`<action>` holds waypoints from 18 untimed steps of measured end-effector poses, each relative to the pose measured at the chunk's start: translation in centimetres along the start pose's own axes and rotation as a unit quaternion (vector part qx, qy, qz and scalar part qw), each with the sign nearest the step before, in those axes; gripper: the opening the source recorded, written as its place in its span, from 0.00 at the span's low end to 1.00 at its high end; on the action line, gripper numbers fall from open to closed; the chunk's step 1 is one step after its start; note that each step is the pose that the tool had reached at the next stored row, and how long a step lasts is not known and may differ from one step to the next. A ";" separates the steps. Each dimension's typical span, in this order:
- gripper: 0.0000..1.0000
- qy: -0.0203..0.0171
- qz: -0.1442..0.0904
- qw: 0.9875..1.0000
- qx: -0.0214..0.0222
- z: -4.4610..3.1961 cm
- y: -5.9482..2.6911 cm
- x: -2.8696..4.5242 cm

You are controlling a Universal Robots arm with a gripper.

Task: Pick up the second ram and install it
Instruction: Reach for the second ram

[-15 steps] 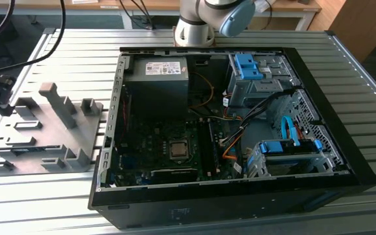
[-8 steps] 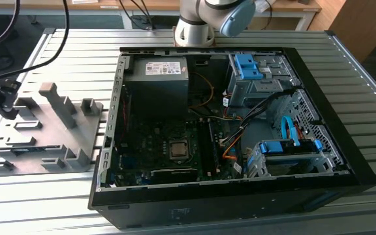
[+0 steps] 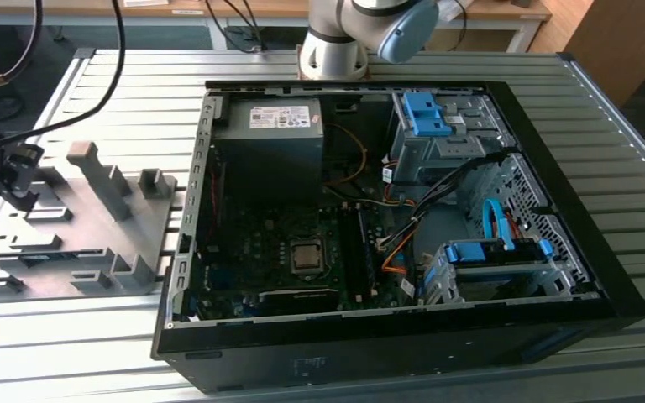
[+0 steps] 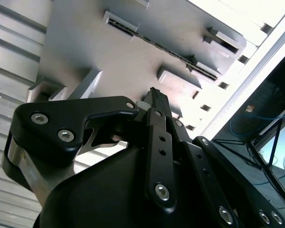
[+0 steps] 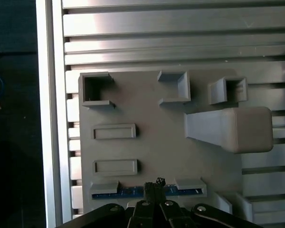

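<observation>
So the gripper (image 3: 14,189) is way over at the exterior view's left, hanging above the near-left end of the grey parts tray (image 3: 76,243), well apart from the open PC case (image 3: 412,353). In the first wrist view its tips (image 5: 155,184) look drawn together with no gap I can make out and nothing between them, so it's empty-handed. The second ram (image 5: 123,192) sits on edge in the tray, a long thin strip with a bluish board edge, held between two low grey holders, one toward each end. From that camera the tips line up right over the middle of the stick. The second wrist view gives the other angle: the tip of the gripper (image 4: 156,95) is up off the tray (image 4: 109,61), and the ram (image 4: 164,47) shows as a thin dark line running between its holders, apart from the tips, so no contact as far as I can see. The tall grey upright (image 5: 237,129) stands on the tray off to the side of the ram. Over in the case the motherboard (image 3: 278,252) lies flat, with the power supply (image 3: 269,126) beside it and the blue drive cage (image 3: 426,113) at the far corner. Everything sits on a slatted aluminium table (image 3: 591,109), with the arm's base (image 3: 351,34) at the far edge.
</observation>
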State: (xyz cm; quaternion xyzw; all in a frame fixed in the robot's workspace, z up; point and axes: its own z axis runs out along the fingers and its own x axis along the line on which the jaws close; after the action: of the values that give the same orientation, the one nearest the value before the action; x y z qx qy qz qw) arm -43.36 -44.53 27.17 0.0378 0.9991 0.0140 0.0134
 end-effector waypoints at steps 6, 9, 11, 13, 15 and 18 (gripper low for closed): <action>0.10 0.000 0.000 1.000 0.002 0.40 -0.41 -0.06; 0.10 0.000 0.000 1.000 0.003 0.59 -0.60 -0.08; 0.10 0.000 0.000 1.000 0.004 0.70 -0.69 -0.08; 0.10 0.000 0.000 1.000 0.005 0.80 -0.78 -0.09; 0.10 0.000 0.000 1.000 0.006 0.90 -0.86 -0.09; 0.10 -0.001 0.000 1.000 0.008 1.05 -0.98 -0.10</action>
State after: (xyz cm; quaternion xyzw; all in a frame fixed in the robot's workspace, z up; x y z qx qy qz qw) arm -43.31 -45.49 26.10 0.0377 0.9992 0.0063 0.0136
